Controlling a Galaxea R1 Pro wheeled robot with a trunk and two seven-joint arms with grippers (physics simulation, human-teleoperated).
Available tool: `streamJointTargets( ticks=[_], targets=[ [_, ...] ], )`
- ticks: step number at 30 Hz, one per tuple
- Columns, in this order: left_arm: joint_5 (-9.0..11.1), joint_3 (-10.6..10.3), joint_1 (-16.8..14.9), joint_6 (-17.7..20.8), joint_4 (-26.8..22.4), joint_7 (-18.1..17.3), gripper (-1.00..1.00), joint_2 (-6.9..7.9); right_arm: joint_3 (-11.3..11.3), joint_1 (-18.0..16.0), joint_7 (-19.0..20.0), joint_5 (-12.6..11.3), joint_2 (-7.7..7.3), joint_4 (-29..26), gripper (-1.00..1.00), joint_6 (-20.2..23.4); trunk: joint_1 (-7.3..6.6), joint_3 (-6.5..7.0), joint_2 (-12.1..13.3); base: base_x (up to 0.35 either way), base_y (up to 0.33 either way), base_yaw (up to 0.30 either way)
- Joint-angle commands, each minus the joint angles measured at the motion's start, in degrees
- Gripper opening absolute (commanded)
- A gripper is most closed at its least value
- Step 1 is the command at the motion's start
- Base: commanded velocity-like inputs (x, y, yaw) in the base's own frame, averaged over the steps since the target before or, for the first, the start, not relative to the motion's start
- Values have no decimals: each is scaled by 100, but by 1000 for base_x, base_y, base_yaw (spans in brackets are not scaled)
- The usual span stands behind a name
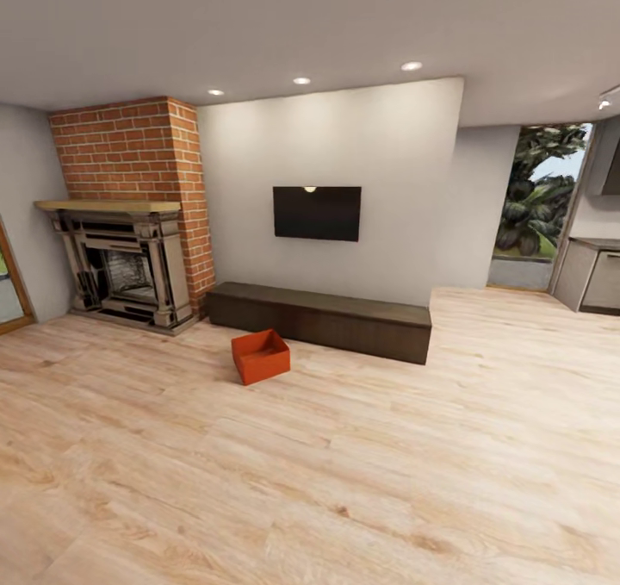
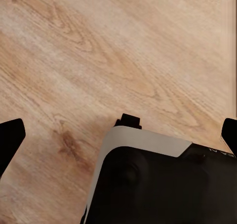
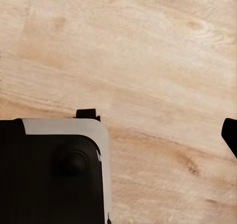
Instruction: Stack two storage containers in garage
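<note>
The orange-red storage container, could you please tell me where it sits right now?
In the head view, the orange-red rectangular storage container sits on the light wood plank floor, just in front of the long dark low bench's left end, right of the brick fireplace.

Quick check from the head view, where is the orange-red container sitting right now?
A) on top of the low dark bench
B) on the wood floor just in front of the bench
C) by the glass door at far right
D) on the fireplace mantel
B: the orange-red container rests on the light wood floor, just in front of the low dark bench, right of the fireplace.

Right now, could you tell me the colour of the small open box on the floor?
Orange-red box, best seen in the head view.
</note>
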Motion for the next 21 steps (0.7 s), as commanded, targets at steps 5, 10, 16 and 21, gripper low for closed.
streamJointTargets(
  ticks=[5,10,16,21],
  targets=[
    [45,-33,-4,-17,4,16,100,-2,51,-6,-9,-41,13,14,100,-16,4,-8,-5,322,0,0],
    [45,-27,-4,-20,4,18,100,5,53,-8,-10,-34,12,20,100,-1,4,-8,-5,322,0,0],
    [49,-25,-4,-29,4,19,100,4,51,-8,-11,-33,-7,22,100,0,4,-8,-5,322,0,0],
    [49,-28,-4,-35,4,19,100,0,45,-9,-11,-33,-30,22,100,0,4,-8,-5,322,0,0]
  ],
)
